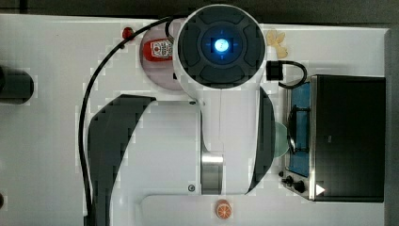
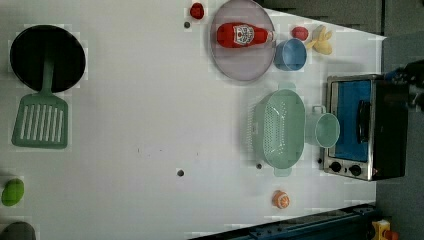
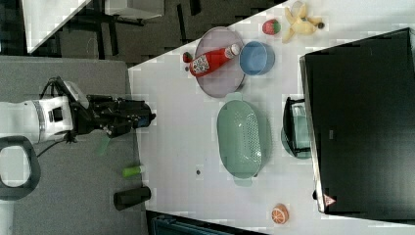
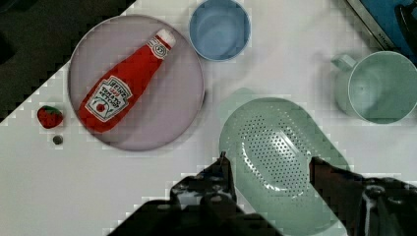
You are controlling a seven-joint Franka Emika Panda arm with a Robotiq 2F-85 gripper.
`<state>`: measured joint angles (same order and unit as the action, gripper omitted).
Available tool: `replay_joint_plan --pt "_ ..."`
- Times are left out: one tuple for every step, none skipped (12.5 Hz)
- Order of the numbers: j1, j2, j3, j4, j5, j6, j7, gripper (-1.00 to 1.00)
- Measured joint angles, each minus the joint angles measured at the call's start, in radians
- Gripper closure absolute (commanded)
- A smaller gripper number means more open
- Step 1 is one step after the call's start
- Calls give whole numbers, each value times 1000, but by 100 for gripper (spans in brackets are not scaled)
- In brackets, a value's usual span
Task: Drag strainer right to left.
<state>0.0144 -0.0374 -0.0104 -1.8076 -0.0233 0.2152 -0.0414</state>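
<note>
from the top view the arm (image 1: 221, 94) covers most of the surface (image 1: 47, 141). the strainer (image 2: 278, 128) lies in the left view beside the mug (image 2: 326, 129), in front of the toaster oven (image 2: 365, 127). the hand (image 4: 268, 169) hangs above the strainer, fingers apart, gripping nothing.

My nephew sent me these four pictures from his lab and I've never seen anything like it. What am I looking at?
It is one robot arm working over a white table, pictured from above, from two sides and from its wrist. On the table lie a mint-green strainer, a mug, a blue bowl, a ketchup bottle on a plate, and a toaster oven. The arm's tool is open above the strainer, holding nothing.
</note>
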Motion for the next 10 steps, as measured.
replay_joint_plan --pt "-1 -106 -7 -127 0 -79 9 -60" --pt "-14 -229 -10 -235 0 -151 16 -82" --pt "-26 -340 -17 -315 -19 -158 24 -100" --pt "-27 -434 -38 -368 -40 -150 26 -100" --pt "-43 -505 -50 -394 -32 -149 27 -100" --pt "-67 -546 -45 -397 -37 -142 30 -100" --pt "-77 -558 -44 -386 -51 -131 32 -100" --pt "-71 -544 -53 -370 -47 -121 32 -100" --pt "-60 -516 -58 -368 -44 -74 35 -100" --pt "-53 -475 -56 -380 -45 0 57 -100"
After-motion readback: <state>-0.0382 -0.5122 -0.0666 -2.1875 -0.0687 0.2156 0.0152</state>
